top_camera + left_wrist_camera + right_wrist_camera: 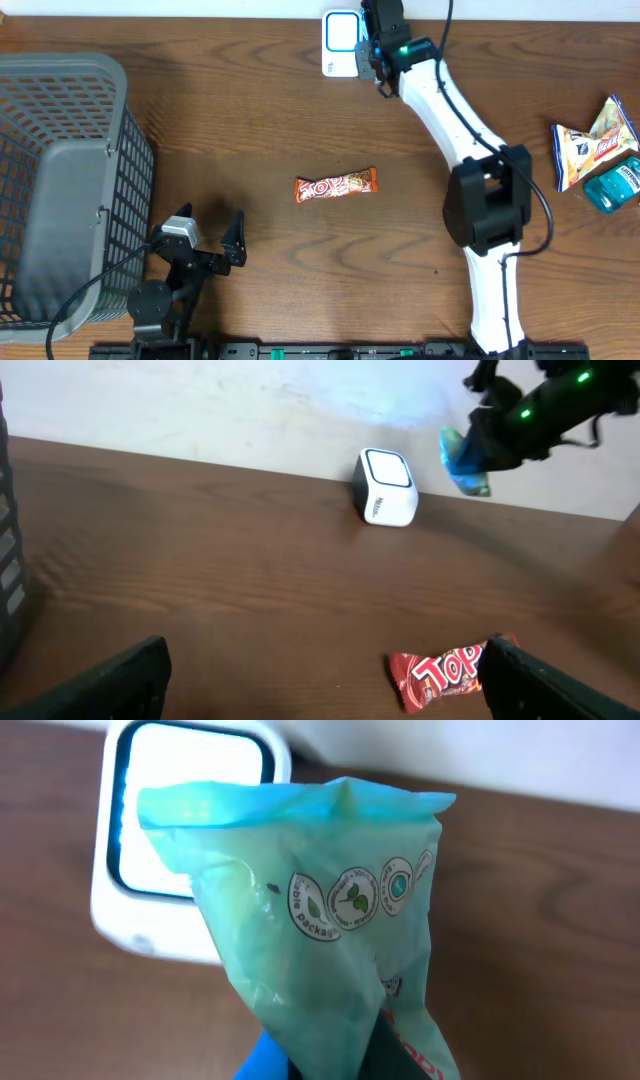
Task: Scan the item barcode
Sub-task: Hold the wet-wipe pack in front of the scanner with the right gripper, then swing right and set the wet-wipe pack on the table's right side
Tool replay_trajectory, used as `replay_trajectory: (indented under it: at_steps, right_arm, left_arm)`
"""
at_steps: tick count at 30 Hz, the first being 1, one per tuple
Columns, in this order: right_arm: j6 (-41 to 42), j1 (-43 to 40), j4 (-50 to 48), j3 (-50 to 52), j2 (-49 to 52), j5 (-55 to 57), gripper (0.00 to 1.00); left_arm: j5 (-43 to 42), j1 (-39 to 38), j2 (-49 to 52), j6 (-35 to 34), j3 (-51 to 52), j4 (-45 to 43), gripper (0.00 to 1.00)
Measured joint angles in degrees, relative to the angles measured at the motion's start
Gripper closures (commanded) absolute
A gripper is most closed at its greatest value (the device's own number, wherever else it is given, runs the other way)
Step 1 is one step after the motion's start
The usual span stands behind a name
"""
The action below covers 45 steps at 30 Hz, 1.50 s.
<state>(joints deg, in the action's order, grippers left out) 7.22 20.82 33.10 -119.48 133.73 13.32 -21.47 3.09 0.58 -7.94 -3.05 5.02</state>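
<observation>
Right end effector (370,60) holds green packet (320,950) at scanner (190,815).

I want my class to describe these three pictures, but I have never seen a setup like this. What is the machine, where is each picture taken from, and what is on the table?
These are two robot arms at a wooden table. One picture looks down from above. The other two come from a camera on each arm's wrist. The left tool is open and empty, near a grey basket. The right tool is shut on a green packet, holding it in front of a white barcode scanner. A red candy bar lies mid-table, and a snack packet and a teal bottle lie at the edge on the right arm's side.
</observation>
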Motion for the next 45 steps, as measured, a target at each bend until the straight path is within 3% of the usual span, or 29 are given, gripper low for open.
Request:
replay_trajectory:
  at_steps: [11,27,29,31,33,37,45]
  right_arm:
    - [-3.4,2.6,-9.9,0.0,1.6,2.1,0.99]
    - [-15.0,5.3,-9.7,0.0,7.7,14.4,0.99]
    - [-15.2,6.2,-5.6,-0.1,7.7,17.4,0.99]
    - [-13.9,7.0,4.5,-1.8,7.7,20.2,0.99]
    - [-10.6,7.2,15.7,-4.0,7.6,22.6,0.99]
    - [-3.8,5.2,28.0,-6.7,7.5,25.6,0.99]
    - [4.2,-10.8,34.9,-4.3,7.4,23.9,0.99]
  left_arm:
    - [0.0,0.0,0.0,0.0,0.0,0.0,0.02]
    - [0.0,0.0,0.0,0.0,0.0,0.0,0.02]
    - [0.0,0.0,0.0,0.0,0.0,0.0,0.02]
    - [0.0,0.0,0.0,0.0,0.0,0.0,0.02]
    - [0.0,0.0,0.0,0.0,0.0,0.0,0.02]
    - [0.0,0.0,0.0,0.0,0.0,0.0,0.02]
    - [0.0,0.0,0.0,0.0,0.0,0.0,0.02]
